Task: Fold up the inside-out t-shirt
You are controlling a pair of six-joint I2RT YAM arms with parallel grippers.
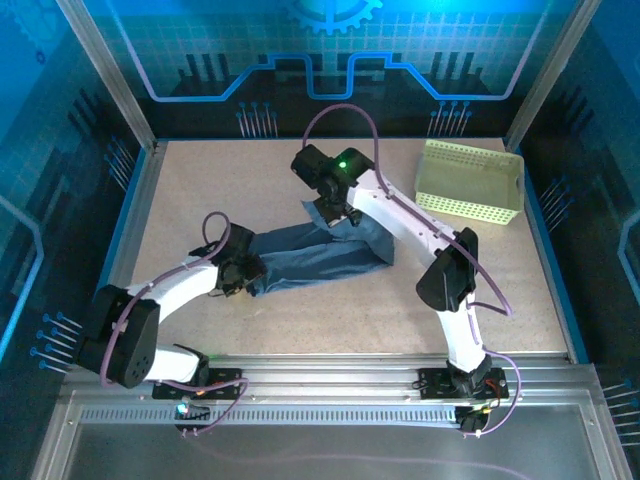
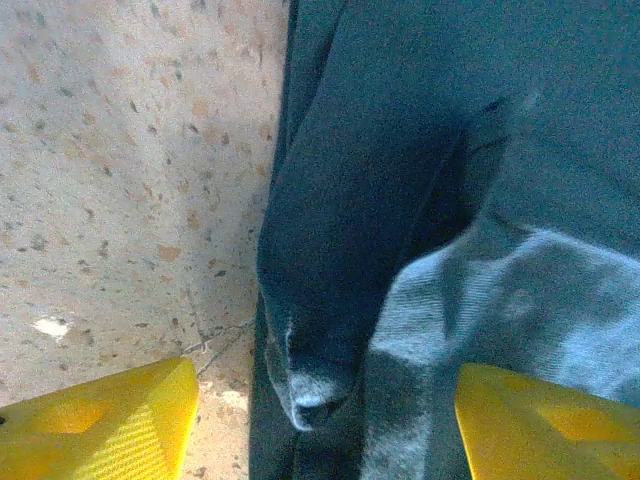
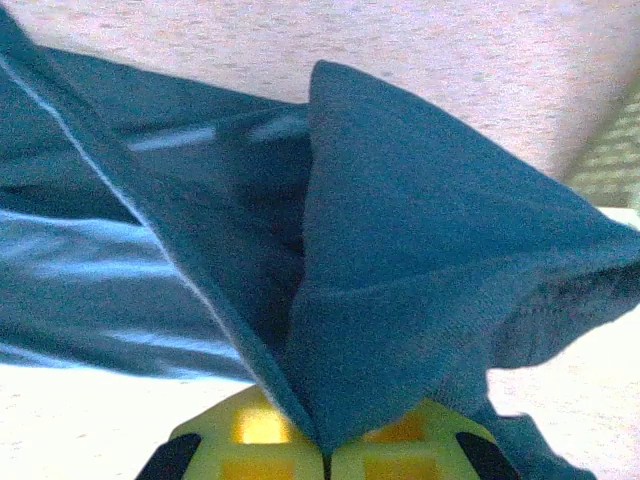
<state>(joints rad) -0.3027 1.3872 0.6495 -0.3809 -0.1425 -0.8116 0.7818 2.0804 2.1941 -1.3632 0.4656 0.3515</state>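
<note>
The dark slate-blue t-shirt [image 1: 325, 255] lies bunched in a long wrinkled band across the middle of the table. My left gripper [image 1: 246, 272] is at the band's left end. In the left wrist view it [image 2: 325, 430] stands open, its yellow fingers [image 2: 100, 420] wide apart with a fold of the shirt [image 2: 350, 200] on the table between them. My right gripper [image 1: 335, 212] is at the shirt's far edge. The right wrist view has it [image 3: 327, 452] shut on a peak of the cloth [image 3: 420, 260], which is drawn up from the table.
A pale yellow-green perforated basket [image 1: 470, 180] stands at the back right, and its edge shows [image 3: 612, 160] in the right wrist view. Bare speckled tabletop [image 1: 200, 190] lies to the left and in front of the shirt. Metal frame posts and rails bound the table.
</note>
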